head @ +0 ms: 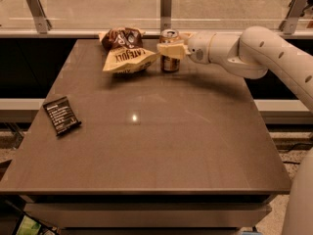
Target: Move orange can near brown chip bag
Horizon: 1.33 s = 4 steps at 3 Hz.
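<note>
Tabletop scene. A brown table [176, 136] fills the frame; along the top edge behind it runs a glass barrier [98, 6] on metal posts [166, 6]. At upper centre the orange can [170, 64] stands upright, just right of the brown chip bag [124, 55], clasped by the gripper [169, 47] of a white arm [254, 53] entering from the right. A black packet [61, 115] lies at left.

Dark lettering, seemingly "LATE JULY", is showing on the wrinkly brown-and-cream chip bag [125, 58], just left of the gripper [170, 49] clasping the orange-gold metal can [170, 64].
</note>
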Each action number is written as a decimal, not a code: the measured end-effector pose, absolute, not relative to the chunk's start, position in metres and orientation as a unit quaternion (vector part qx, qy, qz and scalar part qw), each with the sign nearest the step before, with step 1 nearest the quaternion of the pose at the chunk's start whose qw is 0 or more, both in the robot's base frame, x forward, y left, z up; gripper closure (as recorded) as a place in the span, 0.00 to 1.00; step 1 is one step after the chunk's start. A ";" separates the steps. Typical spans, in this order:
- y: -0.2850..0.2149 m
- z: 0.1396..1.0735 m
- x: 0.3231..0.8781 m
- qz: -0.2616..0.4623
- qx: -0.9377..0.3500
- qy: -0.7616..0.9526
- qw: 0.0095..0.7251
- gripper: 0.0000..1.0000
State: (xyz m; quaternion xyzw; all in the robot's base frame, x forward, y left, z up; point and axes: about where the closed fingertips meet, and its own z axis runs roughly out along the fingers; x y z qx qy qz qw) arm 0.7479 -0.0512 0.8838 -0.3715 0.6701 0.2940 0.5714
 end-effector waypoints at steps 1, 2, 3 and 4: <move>-0.048 0.884 0.748 0.295 -0.374 0.669 0.570 0.82; -0.045 0.884 0.747 0.297 -0.375 0.668 0.570 0.59; -0.042 0.884 0.747 0.298 -0.376 0.668 0.569 0.36; -0.039 0.884 0.747 0.300 -0.377 0.667 0.569 0.13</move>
